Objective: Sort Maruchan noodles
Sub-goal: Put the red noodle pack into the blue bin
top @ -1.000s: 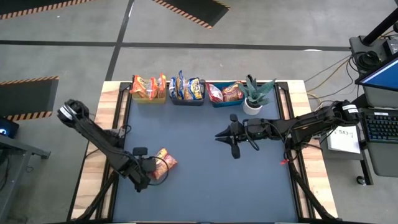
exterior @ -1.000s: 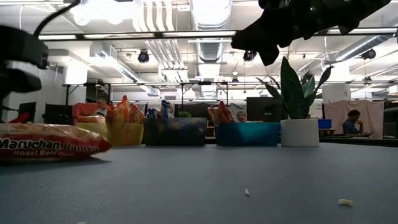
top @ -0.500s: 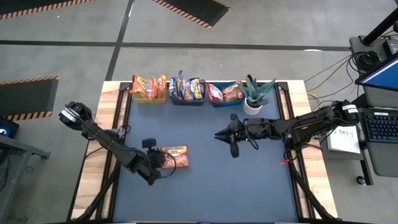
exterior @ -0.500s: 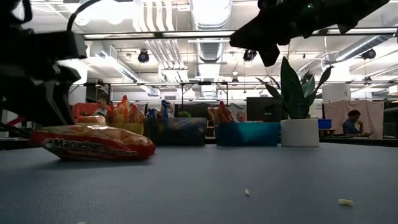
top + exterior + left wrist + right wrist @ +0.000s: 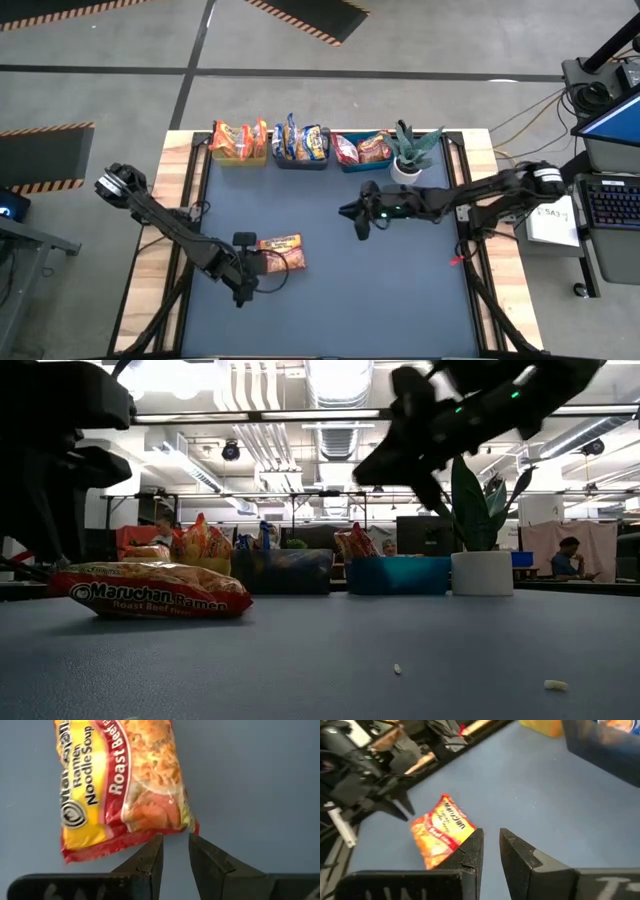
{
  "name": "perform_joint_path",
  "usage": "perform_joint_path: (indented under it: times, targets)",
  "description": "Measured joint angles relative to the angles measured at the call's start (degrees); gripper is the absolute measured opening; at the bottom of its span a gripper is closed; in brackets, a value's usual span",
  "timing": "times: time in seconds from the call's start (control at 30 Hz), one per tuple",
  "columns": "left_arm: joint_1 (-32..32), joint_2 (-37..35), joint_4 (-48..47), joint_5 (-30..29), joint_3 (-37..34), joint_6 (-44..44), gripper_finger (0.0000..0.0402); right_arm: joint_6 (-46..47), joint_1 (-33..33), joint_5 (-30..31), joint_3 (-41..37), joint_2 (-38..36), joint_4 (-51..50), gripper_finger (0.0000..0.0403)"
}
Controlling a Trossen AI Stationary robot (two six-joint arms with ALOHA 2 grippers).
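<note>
Loose item: one Maruchan noodle packet (image 5: pixel 279 252), red and yellow, printed "Roast Beef" and "Ramen Noodle Soup" (legible in the left wrist view), lying flat on the blue-grey table (image 5: pixel 400 290), lower left of centre in the high view; in the low view it sits at the left (image 5: pixel 150 592), low and crinkled on the surface. Left gripper (image 5: pixel 256 262): at the packet's left end, low over the table; the left wrist view shows its two dark fingers (image 5: pixel 145 862) drawn near together with only a narrow slit between them, just short of the packet's red edge (image 5: pixel 125 785), grasping nothing. Right gripper (image 5: pixel 356 214): raised above the table right of centre in the high view, well apart from the packet, reaching in from the right edge; its fingers (image 5: pixel 470 855) likewise stand close together with a slim gap, empty, the packet (image 5: pixel 442 832) visible beyond them. Sorted stock, along the top edge of the table in the high view: yellow bin (image 5: pixel 240 156) holding orange packets (image 5: pixel 238 138); dark bin (image 5: pixel 303 160) holding yellow-and-blue packets (image 5: pixel 300 140); blue bin (image 5: pixel 360 164) holding red packets (image 5: pixel 358 148). Beside the blue bin, to its right: potted plant (image 5: pixel 410 152) in a white pot. Small crumbs (image 5: pixel 552 685) lie on the near surface in the low view.
</note>
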Motion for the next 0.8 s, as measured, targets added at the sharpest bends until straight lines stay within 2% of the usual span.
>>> perform_joint_path:
  times: [0.23,0.33,0.4,0.5,0.67,0.8]
  targets:
    - [0.1,0.1,11.6,-3.3,-4.7,0.0,0.0075,-0.3,-0.8,-4.7,8.0,11.4,-0.1,0.0052]
    - [0.1,0.1,12.6,-5.6,-6.2,-0.8,0.0075,-0.3,-0.8,-5.3,12.3,15.7,-0.3,0.0053]
    - [0.1,0.2,12.8,-6.0,-7.0,-1.4,0.0075,-0.3,-1.1,-8.0,15.4,18.1,-1.8,0.0061]
    - [0.1,0.2,12.6,-6.0,-7.9,-1.7,0.0075,0.2,-1.5,-11.7,20.2,21.2,-6.5,0.0088]
    - [-0.1,-0.5,11.9,-4.6,-6.1,-0.8,0.0075,0.5,-1.7,-12.0,26.7,24.3,-17.4,0.0154]
    - [-0.2,-0.6,12.2,-8.8,-5.1,2.7,0.0075,2.7,-1.6,-12.4,29.6,25.5,-23.1,0.0205]
